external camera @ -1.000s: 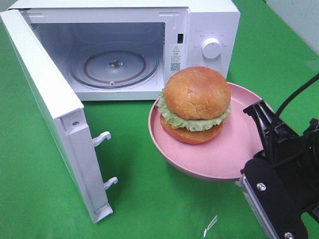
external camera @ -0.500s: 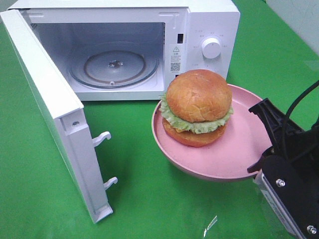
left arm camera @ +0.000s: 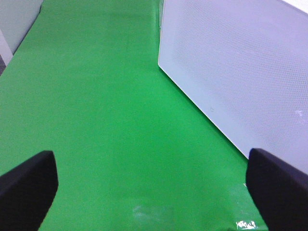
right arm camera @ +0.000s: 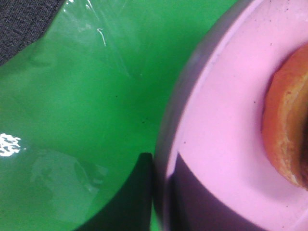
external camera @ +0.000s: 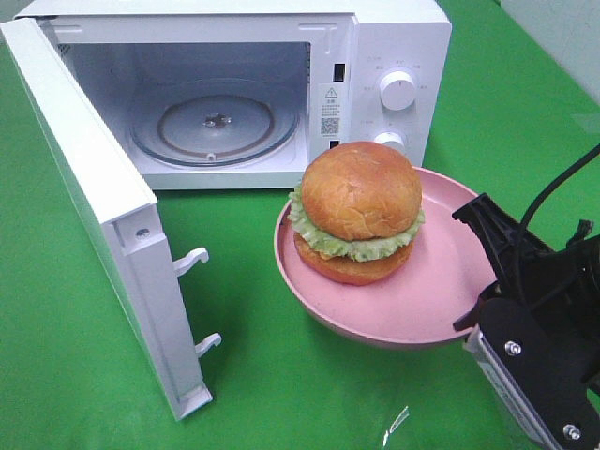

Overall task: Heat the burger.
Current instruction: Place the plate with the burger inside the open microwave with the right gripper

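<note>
Leftward slid burger (external camera: 361,192) and plate (external camera: 375,323); right tool (right arm camera: 161,192), reaching low, clenched on plate rim; left tool (left arm camera: 154,187) released.

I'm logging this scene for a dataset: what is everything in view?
microwave: one, white, at the back of the cloth, its door swung open
glass turntable: one, clear, inside the microwave
knobs: two, white, on the front panel, the lower one partly behind the burger
burger: one, golden-brown bun, green lettuce, on the plate
plate: one, pink, in front of the microwave
cloth: one, green, under everything
right pincer: black, shut on the plate's rim
left pincer: black, open, over the cloth beside the door
</note>
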Controlling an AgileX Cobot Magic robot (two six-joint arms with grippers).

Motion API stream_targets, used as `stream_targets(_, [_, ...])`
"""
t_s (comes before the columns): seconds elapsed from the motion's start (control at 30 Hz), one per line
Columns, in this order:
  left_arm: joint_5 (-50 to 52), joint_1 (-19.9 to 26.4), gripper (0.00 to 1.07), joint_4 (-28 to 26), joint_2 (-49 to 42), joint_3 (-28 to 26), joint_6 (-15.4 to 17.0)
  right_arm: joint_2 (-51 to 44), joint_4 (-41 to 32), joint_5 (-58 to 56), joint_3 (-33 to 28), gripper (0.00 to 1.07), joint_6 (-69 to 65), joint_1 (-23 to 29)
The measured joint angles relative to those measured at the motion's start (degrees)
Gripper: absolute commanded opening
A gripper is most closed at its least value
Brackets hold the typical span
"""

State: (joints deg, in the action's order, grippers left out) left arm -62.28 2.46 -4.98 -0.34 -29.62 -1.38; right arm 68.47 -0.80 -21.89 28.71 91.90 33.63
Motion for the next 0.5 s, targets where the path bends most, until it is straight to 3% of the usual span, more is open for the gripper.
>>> stream_targets(0.5, [0.0,0.0,0.98,0.0,0.0,0.0,0.0,10.03,-0.46,0.11,8.59,0.0,-1.43,3.5])
